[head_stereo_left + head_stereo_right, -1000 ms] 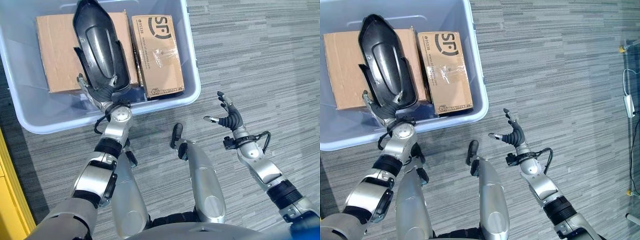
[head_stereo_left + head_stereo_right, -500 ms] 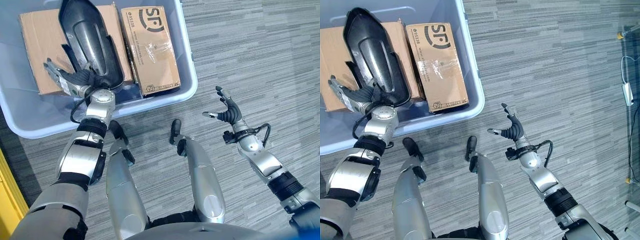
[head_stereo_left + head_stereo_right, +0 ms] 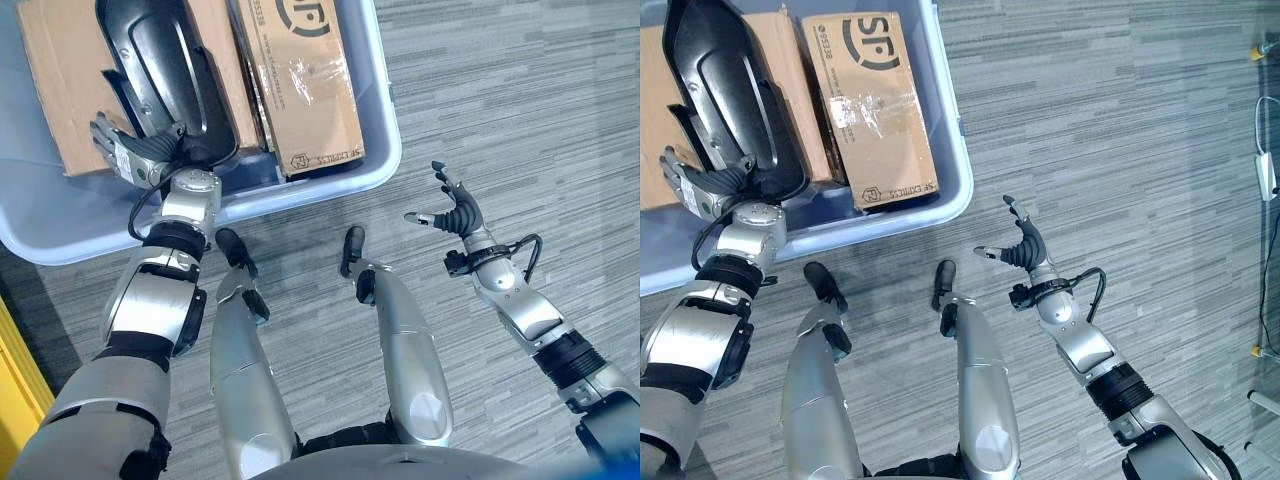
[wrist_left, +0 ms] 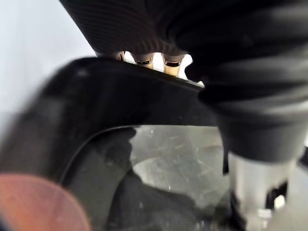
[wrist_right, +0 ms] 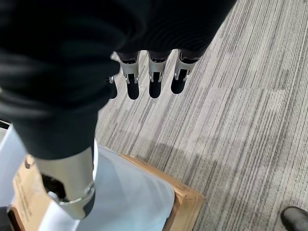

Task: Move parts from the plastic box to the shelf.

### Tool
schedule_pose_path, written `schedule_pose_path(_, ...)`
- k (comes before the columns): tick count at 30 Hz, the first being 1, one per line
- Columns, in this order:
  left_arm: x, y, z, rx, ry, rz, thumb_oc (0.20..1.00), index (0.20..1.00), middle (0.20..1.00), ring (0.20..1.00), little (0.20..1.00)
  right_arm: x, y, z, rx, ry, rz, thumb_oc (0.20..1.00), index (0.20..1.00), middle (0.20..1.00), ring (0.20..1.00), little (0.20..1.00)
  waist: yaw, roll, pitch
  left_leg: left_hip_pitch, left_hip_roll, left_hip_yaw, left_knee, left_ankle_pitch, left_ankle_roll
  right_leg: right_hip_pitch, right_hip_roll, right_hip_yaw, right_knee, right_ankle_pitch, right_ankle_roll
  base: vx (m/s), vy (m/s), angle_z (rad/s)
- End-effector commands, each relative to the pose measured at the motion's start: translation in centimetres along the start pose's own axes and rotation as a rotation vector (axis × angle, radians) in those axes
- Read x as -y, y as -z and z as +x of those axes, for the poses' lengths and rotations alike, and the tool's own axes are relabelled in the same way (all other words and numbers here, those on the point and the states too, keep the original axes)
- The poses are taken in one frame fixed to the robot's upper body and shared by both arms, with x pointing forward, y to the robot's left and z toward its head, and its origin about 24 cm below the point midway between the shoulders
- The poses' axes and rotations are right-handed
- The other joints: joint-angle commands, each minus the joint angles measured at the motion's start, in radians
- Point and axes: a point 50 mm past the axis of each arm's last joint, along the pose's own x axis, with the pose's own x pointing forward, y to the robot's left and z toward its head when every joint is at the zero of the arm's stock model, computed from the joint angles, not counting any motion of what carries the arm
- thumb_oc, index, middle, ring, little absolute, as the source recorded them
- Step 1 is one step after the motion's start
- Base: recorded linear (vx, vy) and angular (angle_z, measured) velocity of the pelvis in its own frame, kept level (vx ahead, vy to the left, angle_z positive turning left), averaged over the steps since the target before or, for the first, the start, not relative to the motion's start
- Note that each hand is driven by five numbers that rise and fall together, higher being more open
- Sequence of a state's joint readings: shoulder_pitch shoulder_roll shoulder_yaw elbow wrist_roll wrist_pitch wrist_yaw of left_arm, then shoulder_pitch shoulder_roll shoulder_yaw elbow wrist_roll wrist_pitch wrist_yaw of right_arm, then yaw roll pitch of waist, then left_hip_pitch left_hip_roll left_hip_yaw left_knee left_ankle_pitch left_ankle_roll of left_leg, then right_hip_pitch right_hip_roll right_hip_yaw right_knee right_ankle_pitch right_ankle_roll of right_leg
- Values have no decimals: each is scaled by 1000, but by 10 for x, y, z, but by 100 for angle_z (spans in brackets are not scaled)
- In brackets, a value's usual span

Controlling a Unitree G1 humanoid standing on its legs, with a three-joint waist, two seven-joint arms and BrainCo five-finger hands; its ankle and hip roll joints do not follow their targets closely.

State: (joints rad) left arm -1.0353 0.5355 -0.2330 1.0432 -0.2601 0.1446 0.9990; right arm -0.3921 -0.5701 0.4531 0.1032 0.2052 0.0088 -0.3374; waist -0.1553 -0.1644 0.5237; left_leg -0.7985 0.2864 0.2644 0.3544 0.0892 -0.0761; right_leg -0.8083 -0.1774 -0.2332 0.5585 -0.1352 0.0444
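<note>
I take the plastic box point(image 3: 330, 180) as my reference; it is pale blue-grey and stands on the grey striped carpet point(image 3: 520, 90).

Inside the box I see three things. A long black part point(image 3: 160, 70) with a glossy moulded shell lies on top of a wide cardboard box point(image 3: 55, 90). Just beside them, toward the box wall that is nearer to my right arm, lies a second, narrower cardboard box point(image 3: 300, 80) with tape across its top. The black part is inside the box.

My left hand point(image 3: 135, 160) is inside the box, at the near end of the black part, just over the near wall. The fingers point(image 3: 105, 135) look stretched out and a little apart, lying beside the part and against the wide cardboard box. In the left wrist view the black part point(image 4: 120, 120) is very close to the fingertips point(image 4: 144, 60), but I cannot tell if they touch it or press on it. I do not see the fingers curled round anything.

My right hand point(image 3: 455, 215) is outside the box, well apart from its corner, above the carpet. The fingers are spread and relaxed, the thumb point(image 3: 418, 218) is apart from them, and it holds nothing. In the right wrist view the fingertips point(image 5: 154, 86) are straight over the carpet point(image 5: 250, 106).
</note>
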Motion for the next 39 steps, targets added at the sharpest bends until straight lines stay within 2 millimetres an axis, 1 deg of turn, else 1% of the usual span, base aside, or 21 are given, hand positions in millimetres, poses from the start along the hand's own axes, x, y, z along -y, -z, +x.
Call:
schedule_pose_path(1,7,29,-2,-39,168,165,1000,1000,1000,1000,1000,15,-12,3,57,58,13,1000,1000,1000,1000,1000,-12,-53,-4,-36,-9,-13,140,-114,-46,-6,2,25,-75,93,65,0,0,0)
schedule_pose_path(6,7,24,1,9,183,247,1000,1000,1000,1000,1000,17,-12,5,59,60,4,1000,1000,1000,1000,1000,-14,-49,-4,-61,-15,-18,151,-116,-41,-32,1,32,-63,96,65,5,15,0)
schedule_pose_path(8,7,25,1,-33,194,213,1000,1000,1000,1000,1000,20,-13,6,59,67,1,1000,1000,1000,1000,1000,-14,-45,-4,-73,-18,-19,151,-116,-40,-45,-1,32,-62,99,65,7,20,1)
schedule_pose_path(11,9,28,-1,-82,208,163,1000,1000,1000,1000,1000,18,-11,7,60,69,-2,1000,1000,1000,1000,1000,-12,-41,-4,-91,-22,-25,163,-122,-36,-65,-3,36,-50,96,66,0,0,0)
schedule_pose_path(12,10,30,-2,-126,213,127,200,200,200,200,200,18,-12,7,62,73,5,1000,1000,1000,1000,1000,-12,-42,-4,-97,-25,-28,167,-125,-34,-70,-3,36,-47,96,67,0,0,0)
schedule_pose_path(15,11,33,-3,-123,218,155,200,200,200,200,200,16,-11,8,60,74,15,1000,1000,1000,1000,1000,-10,-45,-4,-102,-28,-32,168,-125,-32,-73,-3,35,-47,101,69,9,-12,1)
schedule_pose_path(18,7,33,-1,-94,158,167,200,200,200,200,200,14,-11,7,57,69,30,1000,1000,1000,1000,1000,-9,-48,-4,-103,-29,-32,171,-129,-28,-76,-1,37,-40,101,70,19,-27,1)
schedule_pose_path(24,1,39,2,-158,105,144,200,200,200,200,200,14,-9,6,50,87,47,1000,1000,1000,1000,1000,-8,-46,-4,-110,-30,-34,183,-136,-27,-82,-5,39,-35,101,71,0,0,0)
schedule_pose_path(29,-9,40,9,-215,13,100,200,200,200,200,200,11,-5,2,42,83,61,1000,1000,1000,1000,1000,-7,-43,-4,-115,-29,-35,193,-142,-24,-90,-8,43,-22,98,69,0,-6,0)
schedule_pose_path(32,-12,43,11,-246,-6,63,200,200,200,200,200,10,-5,1,42,81,68,1000,1000,1000,1000,1000,-5,-40,-4,-109,-31,-36,192,-143,-24,-85,-7,43,-19,96,68,0,0,0)
schedule_pose_path(33,-14,46,12,-264,-9,45,200,200,200,200,200,9,-5,0,45,77,70,1000,1000,1000,1000,1000,-5,-38,-4,-103,-33,-35,189,-142,-24,-81,-7,44,-19,95,68,-36,-9,-1)
schedule_pose_path(34,-18,52,13,-289,-38,-7,200,200,200,200,200,6,-6,-2,56,62,72,1000,1000,1000,1000,1000,-1,-32,-4,-73,-36,-34,173,-138,-25,-56,-6,47,-27,94,69,-49,-3,0)
schedule_pose_path(37,-23,56,16,-277,-61,-62,200,200,200,200,200,5,-6,-4,68,47,73,1000,1000,1000,1000,1000,5,-22,-4,-18,-40,-33,141,-130,-28,-8,-4,51,-51,92,71,-52,4,0)
schedule_pose_path(39,-28,58,19,-258,-83,-102,200,200,200,200,200,4,-7,-9,83,25,67,1000,1000,1000,1000,1000,13,-9,-4,70,-47,-33,85,-114,-32,73,-3,52,-91,91,75,-67,3,-3)
